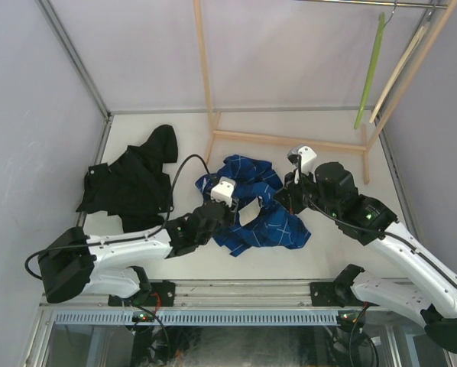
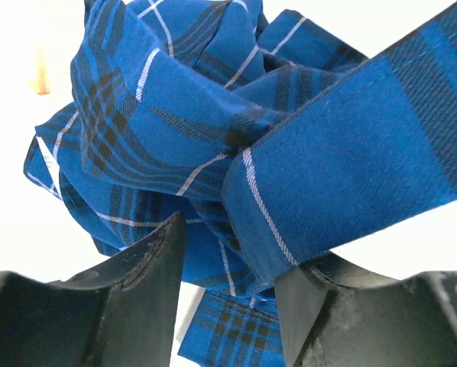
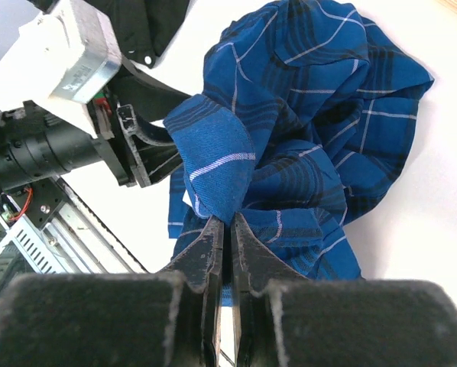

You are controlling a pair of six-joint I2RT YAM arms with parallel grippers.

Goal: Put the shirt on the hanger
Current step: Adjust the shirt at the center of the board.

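One black garment [image 1: 133, 183] is seen at the left of the desk [image 1: 343, 237], just beside the work. The left pincer [image 2: 228, 260] is held spread, with a fold of the shirt [image 1: 263, 222] lying between its jaws. If several layers are caught there, the crumpled heap at mid-desk may be dragged rather than opened. The right pincer [image 3: 228, 225] is pressed together on a thin edge of the shirt, and the cloth could slip from it. One shirt and two pincers are counted. Two hangers are hung at far right: the hanger [image 1: 370, 73], green and well apart from the shirt, and one cream hanger [image 1: 403, 61].
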